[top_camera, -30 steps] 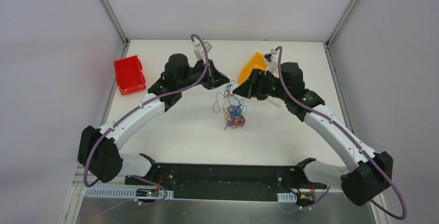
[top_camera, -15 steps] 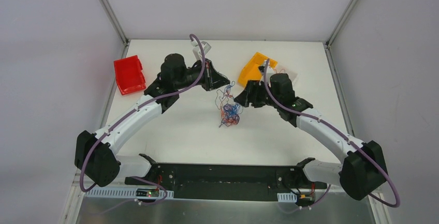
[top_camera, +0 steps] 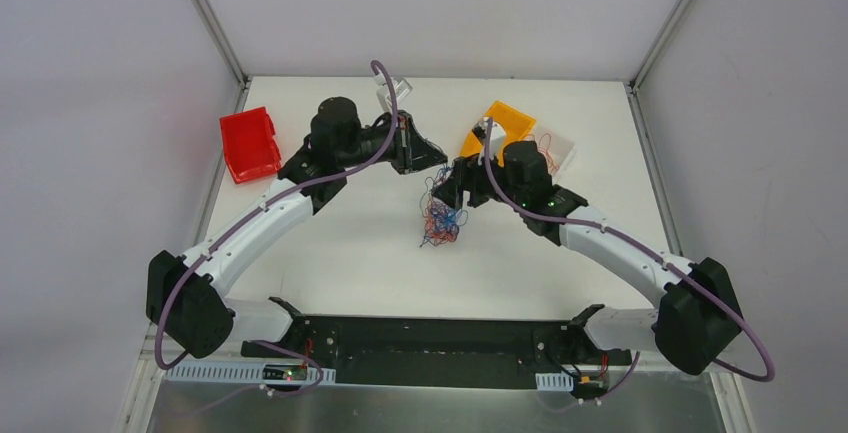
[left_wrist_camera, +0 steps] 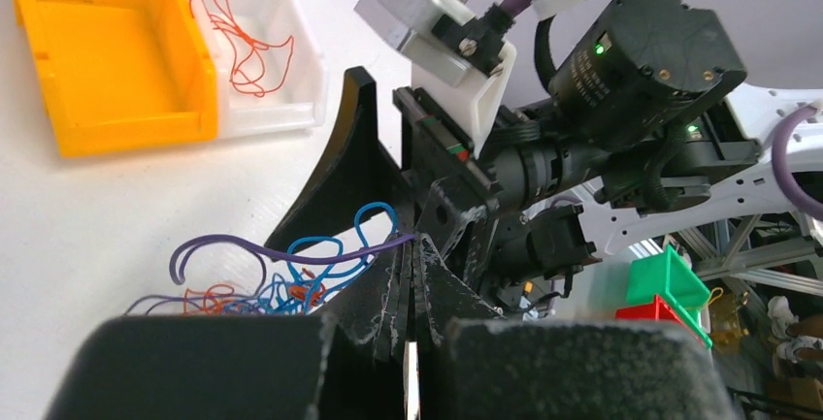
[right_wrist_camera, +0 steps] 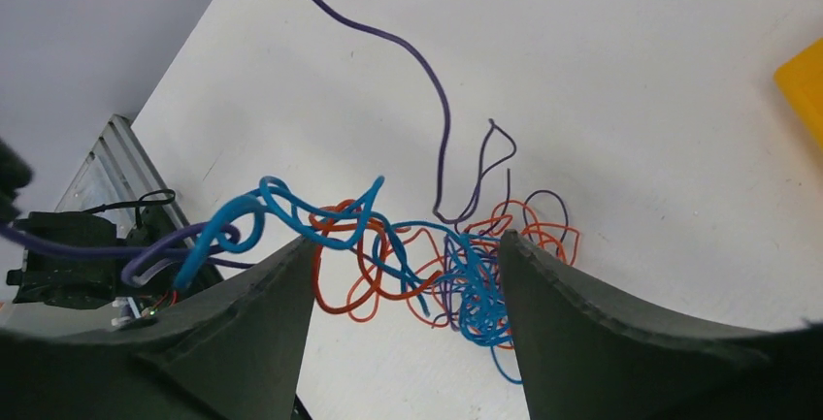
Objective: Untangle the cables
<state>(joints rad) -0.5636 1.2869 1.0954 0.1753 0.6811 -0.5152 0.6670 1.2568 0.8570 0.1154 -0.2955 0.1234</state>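
The cables (top_camera: 442,221) are a small knot of blue, orange and purple wires in the middle of the table. My left gripper (top_camera: 432,161) is above and behind it, shut on the end of one purple cable (left_wrist_camera: 291,243) that runs from its tips (left_wrist_camera: 417,241) down into the knot (left_wrist_camera: 281,284). My right gripper (top_camera: 447,193) hovers right over the knot, open. In the right wrist view, blue and orange loops (right_wrist_camera: 466,284) lie between its spread fingers (right_wrist_camera: 406,238), and the purple strand (right_wrist_camera: 427,71) rises away towards the left gripper.
A red bin (top_camera: 250,143) stands at the far left. An orange bin (top_camera: 500,128) sits behind the right arm, and next to it a white bin (left_wrist_camera: 262,42) holds a loose orange wire. The two grippers are very close together.
The right arm has mainly come down, with only a slight move left, over the knot. The knot has shifted slightly left. The left arm has barely moved.
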